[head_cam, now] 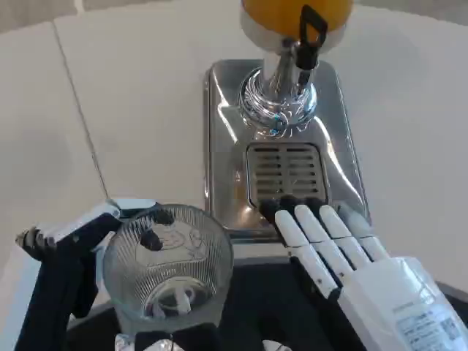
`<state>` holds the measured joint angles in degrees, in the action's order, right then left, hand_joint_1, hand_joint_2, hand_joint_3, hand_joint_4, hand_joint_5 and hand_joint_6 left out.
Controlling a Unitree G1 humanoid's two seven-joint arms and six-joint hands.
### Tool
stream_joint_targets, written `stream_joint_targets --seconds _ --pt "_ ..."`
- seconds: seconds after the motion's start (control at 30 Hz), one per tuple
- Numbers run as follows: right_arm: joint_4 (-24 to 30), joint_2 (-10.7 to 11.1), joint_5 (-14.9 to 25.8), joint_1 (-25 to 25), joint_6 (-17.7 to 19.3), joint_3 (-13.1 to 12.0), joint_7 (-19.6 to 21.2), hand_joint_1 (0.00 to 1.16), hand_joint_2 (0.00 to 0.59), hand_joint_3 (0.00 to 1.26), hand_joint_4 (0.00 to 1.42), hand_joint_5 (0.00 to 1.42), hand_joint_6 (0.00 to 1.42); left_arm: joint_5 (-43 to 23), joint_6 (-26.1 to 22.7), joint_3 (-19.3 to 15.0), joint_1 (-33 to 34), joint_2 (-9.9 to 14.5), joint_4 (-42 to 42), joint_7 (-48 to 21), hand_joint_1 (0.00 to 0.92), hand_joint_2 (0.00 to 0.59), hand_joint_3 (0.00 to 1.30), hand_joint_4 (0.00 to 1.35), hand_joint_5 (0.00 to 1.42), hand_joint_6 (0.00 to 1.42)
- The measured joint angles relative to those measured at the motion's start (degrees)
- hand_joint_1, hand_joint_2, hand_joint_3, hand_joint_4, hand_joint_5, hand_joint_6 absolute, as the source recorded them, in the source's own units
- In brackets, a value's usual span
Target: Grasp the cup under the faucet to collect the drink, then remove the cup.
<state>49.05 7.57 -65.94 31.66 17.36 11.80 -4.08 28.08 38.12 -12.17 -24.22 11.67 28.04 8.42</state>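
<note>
Lower left of the frame: ribbed clear glass cup (168, 267), upright, mouth toward the camera, gripped by the left hand (88, 248), black-and-white fingers (139, 212) wrapped round the rim's far side, more fingertips pressed at the cup's base along the bottom edge. Held near the bottom of the frame, short of the drip grille (287, 175) and well away from the faucet (307, 40), just beside the steel tray's (223, 117) front left corner. Lower right: right hand (351, 256), white back up, fingers straight and close together, holding nothing, dark fingertips in the air, overlapping the grille's front edge in view. Upper centre: drink dispenser (281, 22) with orange contents and a chrome pedestal (278, 102), black tap lever pointing forward, standing on the tray. Beneath everything, white desk (124, 95), thin seam running down the upper left.
</note>
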Motion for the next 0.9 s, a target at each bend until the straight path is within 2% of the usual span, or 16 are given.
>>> stream_joint_targets --seconds 0.57,0.7,0.9 --pt "-0.23 0.01 0.01 -0.16 -0.69 0.31 0.00 0.14 0.538 0.00 0.00 0.00 0.00 -0.14 -2.03 0.21 0.49 -0.60 -0.15 -0.67 0.637 0.000 1.20 1.15 1.42 1.42" --pt "-0.15 0.05 0.08 0.75 -0.84 -0.48 0.03 0.14 0.539 0.00 0.00 0.00 0.00 1.44 -2.98 0.75 2.98 -0.95 -1.76 -0.62 0.637 0.000 1.20 1.15 1.42 1.42" --pt "0.22 0.06 0.15 1.52 -1.17 -1.80 0.03 0.13 0.539 0.00 0.00 0.00 0.00 4.72 -5.97 2.20 10.66 -1.74 -6.68 0.84 0.637 0.000 1.20 1.15 1.42 1.42"
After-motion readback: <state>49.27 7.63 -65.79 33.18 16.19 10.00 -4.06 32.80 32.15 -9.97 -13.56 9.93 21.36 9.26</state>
